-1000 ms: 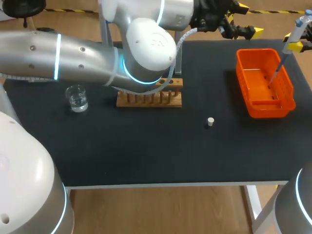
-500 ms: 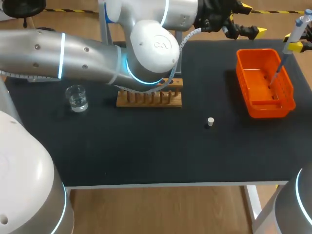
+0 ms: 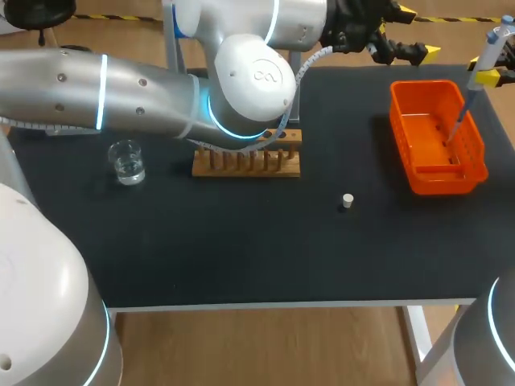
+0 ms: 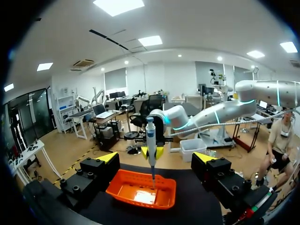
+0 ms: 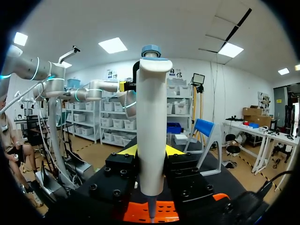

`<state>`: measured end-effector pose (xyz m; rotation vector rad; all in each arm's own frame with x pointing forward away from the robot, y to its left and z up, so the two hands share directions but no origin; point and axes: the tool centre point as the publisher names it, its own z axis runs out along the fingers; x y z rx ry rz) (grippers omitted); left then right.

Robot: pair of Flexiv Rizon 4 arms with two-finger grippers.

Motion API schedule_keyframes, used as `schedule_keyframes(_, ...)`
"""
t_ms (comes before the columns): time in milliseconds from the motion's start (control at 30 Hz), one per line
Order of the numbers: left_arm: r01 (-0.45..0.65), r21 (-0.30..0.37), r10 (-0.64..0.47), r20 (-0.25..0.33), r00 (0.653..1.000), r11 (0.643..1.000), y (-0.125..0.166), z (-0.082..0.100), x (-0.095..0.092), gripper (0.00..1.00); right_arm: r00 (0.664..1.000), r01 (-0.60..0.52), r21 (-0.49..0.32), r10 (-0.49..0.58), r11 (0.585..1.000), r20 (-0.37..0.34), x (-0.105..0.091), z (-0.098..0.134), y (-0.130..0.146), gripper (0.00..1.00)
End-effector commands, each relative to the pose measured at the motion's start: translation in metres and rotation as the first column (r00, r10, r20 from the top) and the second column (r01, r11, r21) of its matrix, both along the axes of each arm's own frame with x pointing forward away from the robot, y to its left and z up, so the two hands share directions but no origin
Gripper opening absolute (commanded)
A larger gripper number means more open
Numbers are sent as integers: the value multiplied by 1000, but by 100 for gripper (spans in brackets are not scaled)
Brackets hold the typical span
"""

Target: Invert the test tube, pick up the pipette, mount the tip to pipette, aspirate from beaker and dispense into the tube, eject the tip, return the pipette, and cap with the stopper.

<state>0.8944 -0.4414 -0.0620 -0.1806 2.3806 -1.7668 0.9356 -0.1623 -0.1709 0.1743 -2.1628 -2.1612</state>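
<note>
Four items on black table [image 3: 241,257]: beaker [image 3: 127,162], rack [image 3: 246,163], stopper [image 3: 347,201], orange bin [image 3: 438,181].

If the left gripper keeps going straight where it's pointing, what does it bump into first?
Probably the pipette, held upright over the orange bin, though depth is hard to judge.

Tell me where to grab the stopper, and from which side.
Take the stopper across its round sides, coming straight down from above. It is a short stub that seems to stand on end, alone on the table, with bare surface all round it, so a finger should fit on each side.
</note>
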Motion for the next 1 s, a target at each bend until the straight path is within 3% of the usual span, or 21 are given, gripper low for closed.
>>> schedule_keyframes(33,3,0,-3,-1,1000,1000,-1,0,1,100,1000,3,1,-3,1000,0,-1,1,0,0)
schedule_keyframes(1000,-2,-6,2,-9,1000,1000,-8,-4,6,100,1000,14,3,-14,1000,5,-1,2,-2,0)
